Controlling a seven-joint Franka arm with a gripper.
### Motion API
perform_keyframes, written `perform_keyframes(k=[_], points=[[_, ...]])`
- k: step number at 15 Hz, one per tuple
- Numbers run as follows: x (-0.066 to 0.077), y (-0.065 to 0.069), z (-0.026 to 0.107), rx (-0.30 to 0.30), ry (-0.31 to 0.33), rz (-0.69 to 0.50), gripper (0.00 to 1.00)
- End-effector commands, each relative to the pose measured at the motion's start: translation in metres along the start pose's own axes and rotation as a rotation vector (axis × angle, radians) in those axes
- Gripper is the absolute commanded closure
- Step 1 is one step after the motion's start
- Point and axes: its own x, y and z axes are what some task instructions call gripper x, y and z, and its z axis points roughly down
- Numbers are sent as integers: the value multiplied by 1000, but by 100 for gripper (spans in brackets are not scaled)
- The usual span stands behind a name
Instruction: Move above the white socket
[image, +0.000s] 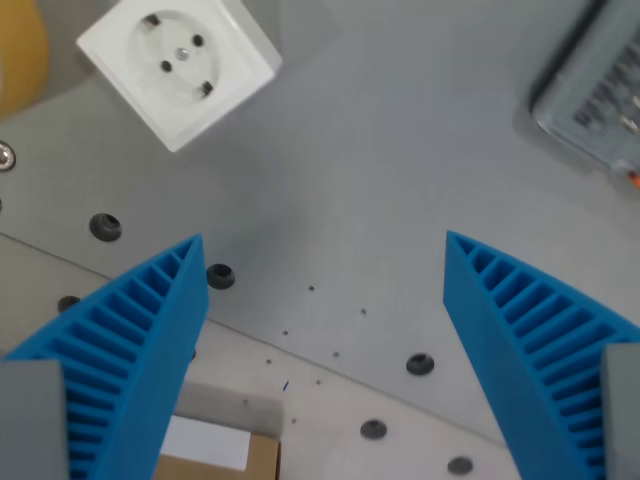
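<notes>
Wrist view, looking straight down past the tool (325, 250) onto a pale grey worktop (380, 170). Two blue ribbed fingers (130, 340) rise from the bottom corners of the frame, one at lower left and one at lower right, their pointed tips angled toward each other. A wide gap of bare worktop lies between the tips, so the tool is spread apart and grips nothing.

The white socket (180, 65) sits in the upper left of the frame, well above and to the left of the left finger's tip, and clear of the gap between the fingers. It is a square block resting on the worktop, turned so its corners point roughly up, down, left and right in the frame, like a diamond. Its round recessed face points up at the camera, showing two pin holes and a centre screw; the line through the pin holes runs from upper right to lower left.

A yellow object (18, 50) is cut off by the upper left edge, just beside the socket. A grey labelled device (590, 90) lies blurred in the upper right corner. Dark screw holes (105, 227) dot the worktop. A brown cardboard box (225, 455) with a white label sits at the bottom edge.
</notes>
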Motion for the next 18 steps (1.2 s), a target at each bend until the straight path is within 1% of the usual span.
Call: perform_keyframes(k=[1,5,10,18], points=[[5,-10,12,-36,93,-296,0],[15,-23,28,-38,94,-383,0],[27,-37,46,-45,103,-462,0],[41,-53,66,-54,95,-533,0]])
